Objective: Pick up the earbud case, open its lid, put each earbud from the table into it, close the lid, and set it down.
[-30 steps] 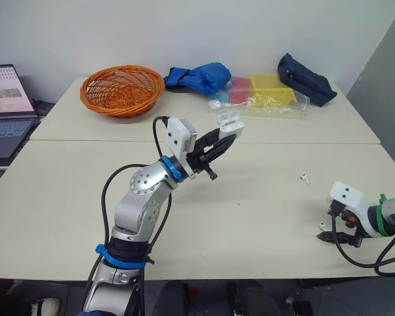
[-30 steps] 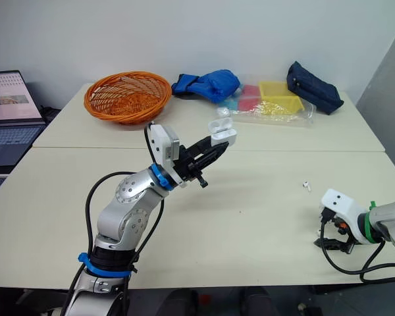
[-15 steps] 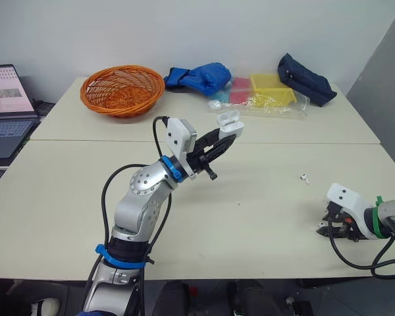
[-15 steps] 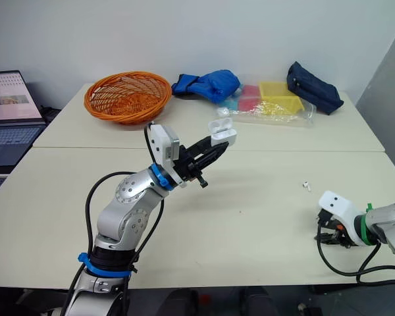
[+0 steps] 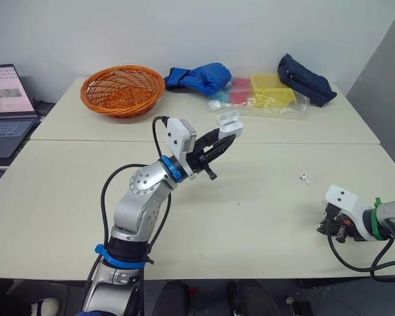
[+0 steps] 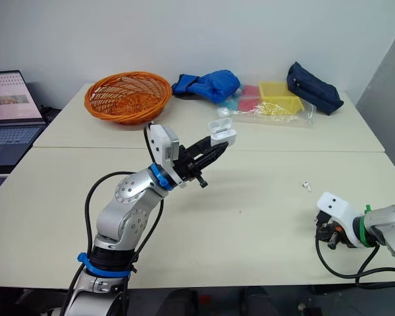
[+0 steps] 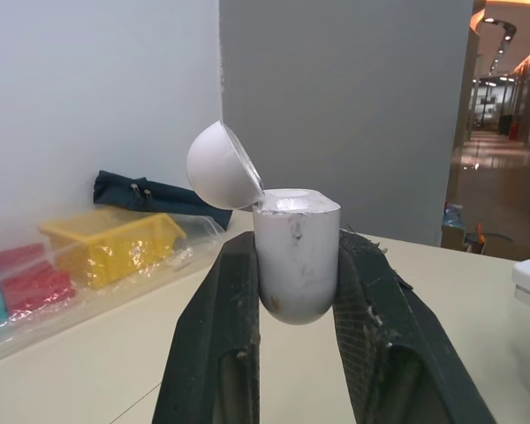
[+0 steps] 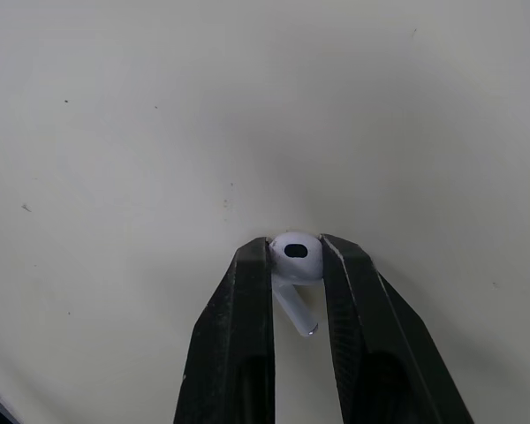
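**A:** How far along is this?

**B:** Roughly the middle, I'd say. The small glossy white earbud case [image 5: 229, 121] is off the cream table [image 5: 263, 204], just above the centre of the left eye view. The left gripper [image 7: 298, 244] pinches the case body between its two black fingers. The domed lid is swung up and back, so picking up and opening look done.

**A:** And the earbuds?

**B:** Neither appears to be in yet. At the lower right of the frame, the right gripper [image 8: 296, 256] is pressed together on the head of one white stemmed earbud [image 8: 293, 254], low against the tabletop. The other white earbud [image 5: 305, 178] lies loose on the table, right of centre and apart from both arms. That leaves both insertions, closing the lid and setting the case down.

**A:** What's in the containers?

**B:** The case mouth is seen edge-on from the left wrist, so I can't see into it. With both buds outside, I'd judge it empty. I can make out nothing in the orange woven basket [image 5: 118, 105] at the upper left. At the upper right, a yellow plastic box [image 5: 271, 84] sits inside a clear bag, and its contents are too small to tell.
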